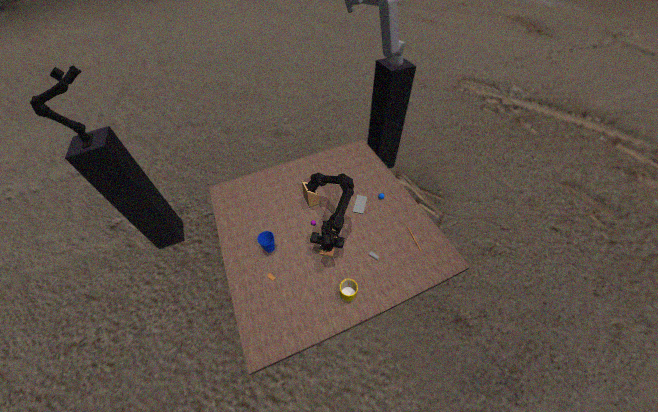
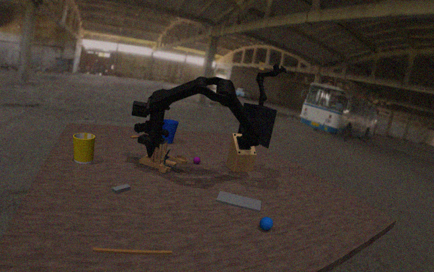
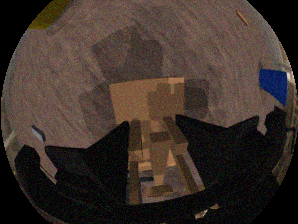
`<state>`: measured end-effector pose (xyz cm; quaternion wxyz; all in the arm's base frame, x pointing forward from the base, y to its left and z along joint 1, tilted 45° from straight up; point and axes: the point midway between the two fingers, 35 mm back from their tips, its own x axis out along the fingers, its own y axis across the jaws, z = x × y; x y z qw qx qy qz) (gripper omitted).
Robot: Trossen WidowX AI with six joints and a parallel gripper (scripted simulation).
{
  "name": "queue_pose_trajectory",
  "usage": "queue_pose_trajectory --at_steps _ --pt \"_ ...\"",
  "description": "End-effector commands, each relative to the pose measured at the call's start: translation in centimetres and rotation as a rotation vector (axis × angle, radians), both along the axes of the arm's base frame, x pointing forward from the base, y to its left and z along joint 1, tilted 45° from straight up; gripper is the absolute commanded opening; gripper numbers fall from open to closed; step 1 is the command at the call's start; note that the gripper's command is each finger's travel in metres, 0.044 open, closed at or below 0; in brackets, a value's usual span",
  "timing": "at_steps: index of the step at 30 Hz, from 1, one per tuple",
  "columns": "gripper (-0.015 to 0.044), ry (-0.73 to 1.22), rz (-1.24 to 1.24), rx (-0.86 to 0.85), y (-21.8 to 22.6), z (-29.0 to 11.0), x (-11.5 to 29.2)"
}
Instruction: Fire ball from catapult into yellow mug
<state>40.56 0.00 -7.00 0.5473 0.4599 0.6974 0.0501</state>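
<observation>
The wooden catapult stands on the table, with its base board towards the yellow mug's side. My gripper points down over it and is shut on the catapult, one finger against each side of its uprights. The gripper hides much of the catapult in the top and exterior views. The yellow mug stands upright near the table's edge. A purple ball and a blue ball lie on the table, away from the fingers.
A blue cup stands to one side. A wooden box is beside the arm's base. A grey slab, a small grey block and a thin orange stick lie around.
</observation>
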Motion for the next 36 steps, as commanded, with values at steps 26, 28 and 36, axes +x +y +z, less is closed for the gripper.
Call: queue_pose_trajectory --at_steps 26,28,36 --pt "0.0 -0.263 0.272 -0.005 -3.2 3.6 0.1" --pt "0.0 -0.309 0.32 -0.006 -3.1 3.7 0.2" --pt "0.0 -0.39 0.403 -0.006 -2.2 4.4 0.6"
